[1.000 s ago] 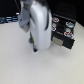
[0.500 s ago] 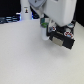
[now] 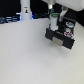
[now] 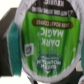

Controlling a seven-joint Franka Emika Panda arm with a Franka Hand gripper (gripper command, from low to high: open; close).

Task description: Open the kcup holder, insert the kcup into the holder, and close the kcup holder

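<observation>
Green kcup (image 4: 46, 44) now over the kcup holder (image 3: 61, 33).

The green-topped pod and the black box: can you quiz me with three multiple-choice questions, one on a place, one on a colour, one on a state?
1. Where is the small round pod with the bright green top?
A. lying on the table
B. held in the jaws
C. on the floor

2. What colour is the boxy drawer unit?
A. red
B. black
C. yellow

3. How does its drawer stand?
A. pulled open
B. shut
C. taken out entirely

Answers:
1. B, the pod fills the wrist view, held close.
2. B, its walls are black.
3. A, pods show inside the drawer from above.
</observation>
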